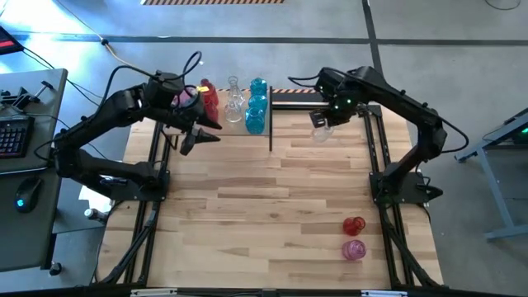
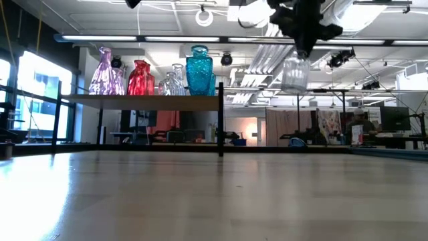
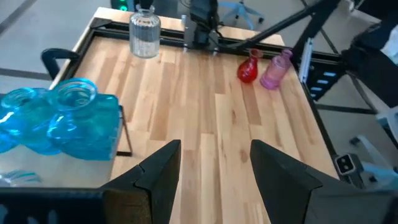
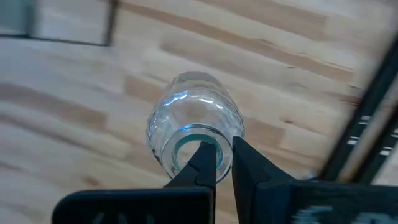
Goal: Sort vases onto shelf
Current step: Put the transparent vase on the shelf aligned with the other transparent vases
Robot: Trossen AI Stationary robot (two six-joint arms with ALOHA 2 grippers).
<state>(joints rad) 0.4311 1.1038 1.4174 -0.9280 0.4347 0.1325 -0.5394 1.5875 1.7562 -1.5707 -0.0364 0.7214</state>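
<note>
The shelf [image 2: 147, 100] stands at the table's far edge, left of centre, with pink [image 2: 103, 72], red [image 2: 140, 79], clear [image 2: 172, 82] and teal [image 2: 199, 70] vases upright on it. A clear vase [image 2: 294, 73] hangs high over the table, right of the shelf, with my right gripper [image 4: 224, 155] shut on it. My left gripper [image 3: 214, 162] hovers open at the shelf's near left side [image 1: 198, 136] with nothing between its fingers. A red vase [image 1: 355, 224] and a pink vase [image 1: 353, 249] stand on the tabletop near the right front. My right gripper pinches the clear vase's mouth rim [image 4: 219, 142], one finger inside the mouth and one outside. The fingers come from above, pointing down. The vase hangs upright below them, lifted clear of the table.
A black upright post [image 2: 221, 120] marks the shelf's right end. Black frame rails [image 1: 375, 157] run along the table's right side. Bare tabletop [image 1: 272, 206] lies between the shelf and the two loose vases. A desk with a keyboard [image 1: 12, 136] sits off the left side.
</note>
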